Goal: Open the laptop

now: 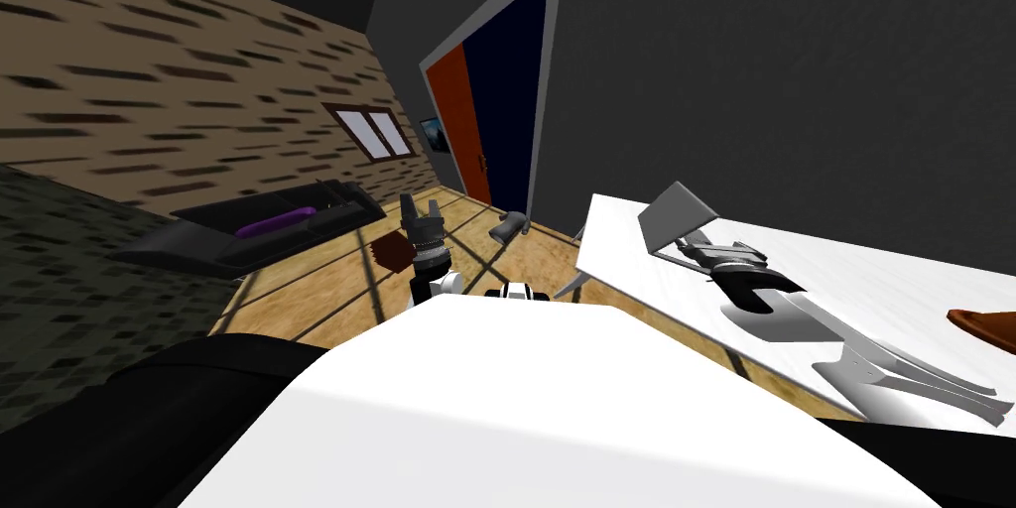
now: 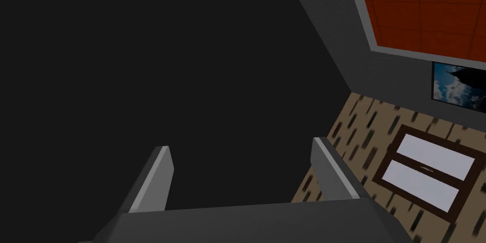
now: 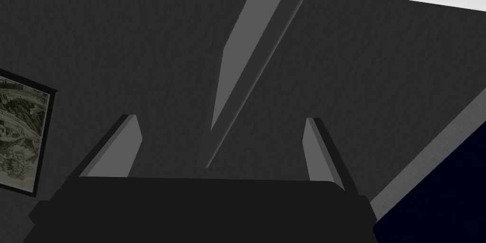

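Straddling the thin laptop lid [image 3: 242, 60], right gripper [image 3: 220, 117] stood spread; an off-centre pinch could let it slip. Left gripper [image 2: 241, 143] spread, idle.

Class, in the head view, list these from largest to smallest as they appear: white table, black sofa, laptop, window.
1. white table
2. black sofa
3. laptop and window look about alike; the window is farther from the camera, so I leave them unranked.

obstacle: laptop lid [image 3: 244, 64] edge-on between fingers [image 3: 126, 150] of right tool [image 3: 220, 117] | free: gaps either side of lid
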You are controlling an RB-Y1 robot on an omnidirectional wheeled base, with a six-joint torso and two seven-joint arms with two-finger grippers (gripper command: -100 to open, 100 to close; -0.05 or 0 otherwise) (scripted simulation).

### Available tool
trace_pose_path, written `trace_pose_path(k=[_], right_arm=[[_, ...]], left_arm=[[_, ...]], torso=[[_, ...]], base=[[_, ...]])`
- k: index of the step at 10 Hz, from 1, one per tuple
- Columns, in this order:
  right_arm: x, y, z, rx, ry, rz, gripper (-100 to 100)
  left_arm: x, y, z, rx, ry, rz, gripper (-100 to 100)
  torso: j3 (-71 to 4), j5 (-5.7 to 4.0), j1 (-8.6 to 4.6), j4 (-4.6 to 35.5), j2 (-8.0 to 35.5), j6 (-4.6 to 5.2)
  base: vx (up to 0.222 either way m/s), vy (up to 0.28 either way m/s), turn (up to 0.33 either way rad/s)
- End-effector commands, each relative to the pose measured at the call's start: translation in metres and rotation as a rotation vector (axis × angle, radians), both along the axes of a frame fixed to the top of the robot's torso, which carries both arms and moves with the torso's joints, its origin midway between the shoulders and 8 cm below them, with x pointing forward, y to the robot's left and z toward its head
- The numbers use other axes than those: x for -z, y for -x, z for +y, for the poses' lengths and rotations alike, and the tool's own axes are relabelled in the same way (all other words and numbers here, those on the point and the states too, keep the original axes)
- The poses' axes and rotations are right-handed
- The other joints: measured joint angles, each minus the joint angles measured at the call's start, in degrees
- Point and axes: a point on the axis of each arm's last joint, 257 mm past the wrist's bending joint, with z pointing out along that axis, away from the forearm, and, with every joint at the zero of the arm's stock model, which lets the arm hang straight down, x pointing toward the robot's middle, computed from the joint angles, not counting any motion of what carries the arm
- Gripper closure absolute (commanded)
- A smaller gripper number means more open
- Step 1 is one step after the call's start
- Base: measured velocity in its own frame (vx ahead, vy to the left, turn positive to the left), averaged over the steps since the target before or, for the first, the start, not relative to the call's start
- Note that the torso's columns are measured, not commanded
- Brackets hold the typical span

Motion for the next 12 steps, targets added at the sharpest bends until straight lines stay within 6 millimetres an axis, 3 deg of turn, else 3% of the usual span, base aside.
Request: trace_pose_path(k=[1,4,6,8,9,12], right_arm=[[-0.011,0.011,-0.028,0.049,0.078,0.043,-100],[-0.040,0.026,-0.070,0.129,0.214,0.110,-100],[-0.053,0.032,-0.083,0.158,0.264,0.133,-100],[-0.050,0.028,-0.079,0.150,0.249,0.126,-100],[-0.050,0.028,-0.079,0.149,0.249,0.125,100],[-0.049,0.023,-0.083,0.159,0.120,0.039,100]], left_arm=[[0.000,0.000,0.000,0.000,0.000,0.000,0],[0.000,0.000,0.000,0.000,0.000,0.000,0],[0.000,0.000,0.000,0.000,0.000,0.000,0],[0.000,0.000,0.000,0.000,0.000,0.000,0],[0.000,0.000,0.000,0.000,0.000,0.000,0],[0.000,0.000,0.000,0.000,0.000,0.000,0]], torso=[[0.0,0.00,-0.05,0.0,0.1,0.03],[0.0,0.02,0.04,0.0,0.0,-0.01],[0.0,0.03,0.07,0.0,-0.1,-0.01],[0.0,-0.01,-0.05,0.0,0.1,0.03],[0.1,-0.02,-0.07,0.0,0.1,0.01],[0.0,-0.35,-0.42,-0.1,0.0,0.00]], base=[[0.019,0.030,0.119],[0.027,0.034,0.180],[0.035,0.039,0.141],[0.008,0.007,0.009],[0.000,0.000,0.000],[-0.086,-0.068,0.035]])
